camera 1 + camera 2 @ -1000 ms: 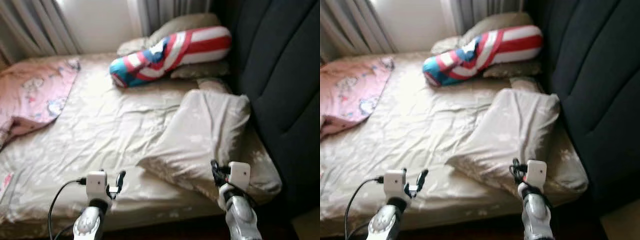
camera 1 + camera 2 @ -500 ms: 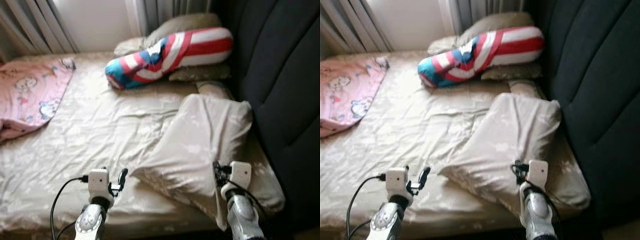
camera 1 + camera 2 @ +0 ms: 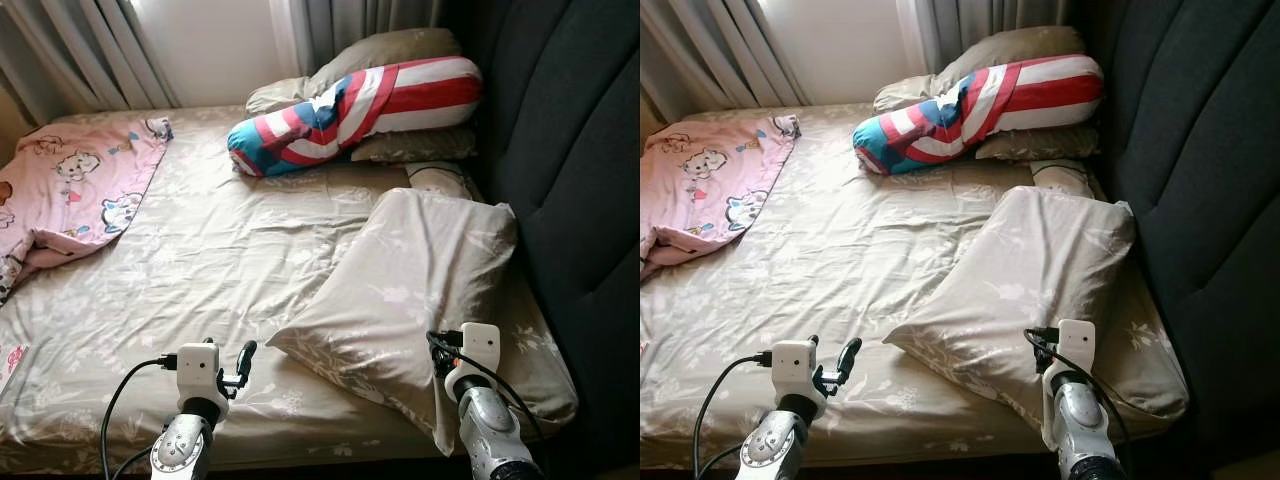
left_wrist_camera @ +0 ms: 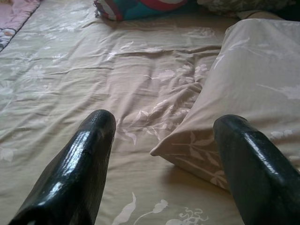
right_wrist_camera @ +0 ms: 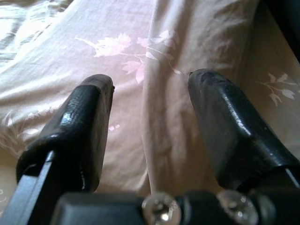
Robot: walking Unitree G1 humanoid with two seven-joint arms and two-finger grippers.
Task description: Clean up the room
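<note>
Bed (image 3: 200, 260): beige floral sheet, wrinkled. Pillow (image 3: 420, 290): beige floral, lying askew on the bed's right side beside the dark headboard (image 3: 570, 180). Bolster (image 3: 350, 105): red, white and blue, at the far end, resting on two more pillows (image 3: 385, 50). Blanket (image 3: 75, 185): pink, cartoon print, far left. Left claw (image 4: 161, 140): fingers spread, above the sheet near the pillow's corner. Right claw (image 5: 150, 117): fingers spread, over the pillow's near edge, holding nothing.
</note>
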